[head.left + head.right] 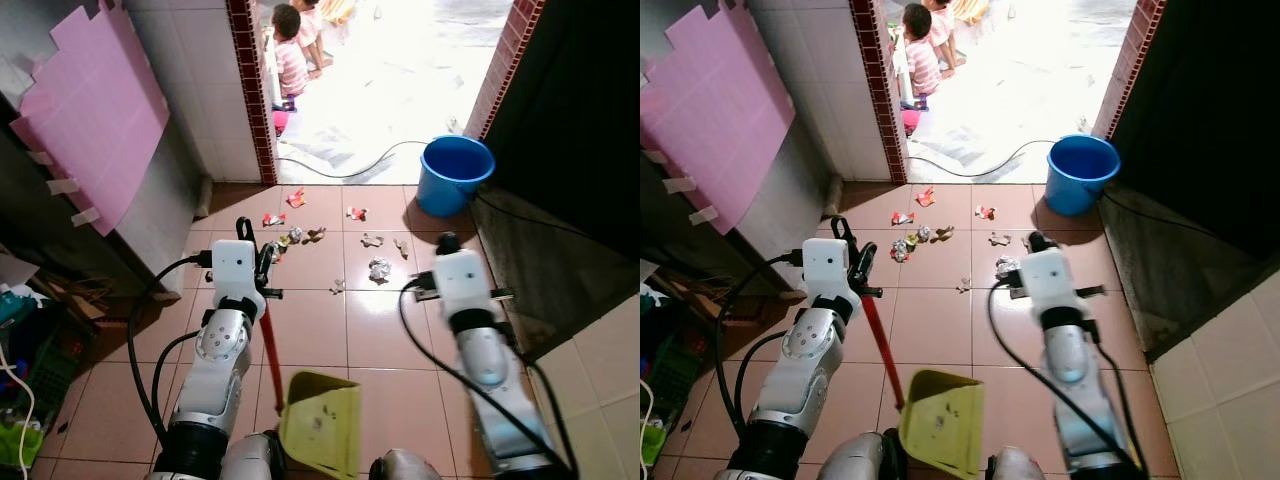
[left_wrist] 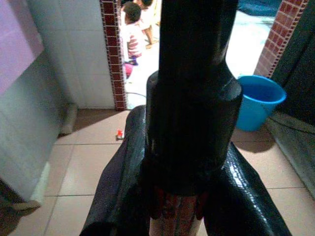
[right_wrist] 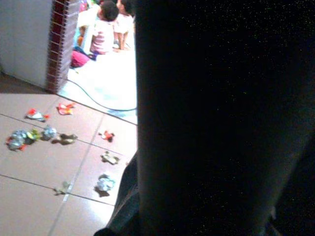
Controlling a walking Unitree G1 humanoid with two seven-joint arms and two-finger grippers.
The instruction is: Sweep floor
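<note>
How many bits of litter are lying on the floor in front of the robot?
About 9, all on the tiles before the doorway: two red scraps and nearest it, a red one further left, a cluster, three pale crumpled pieces at right, one small bit. The arms may hide more.

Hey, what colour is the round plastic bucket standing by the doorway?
Blue. The round plastic bucket shows best in the left eye view, on the tiled floor at the doorway's right side.

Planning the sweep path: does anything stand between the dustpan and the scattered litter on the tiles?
Nothing visible does. Bare tile lies between the yellow dustpan and the litter; the blue bucket stands beyond it.
</note>
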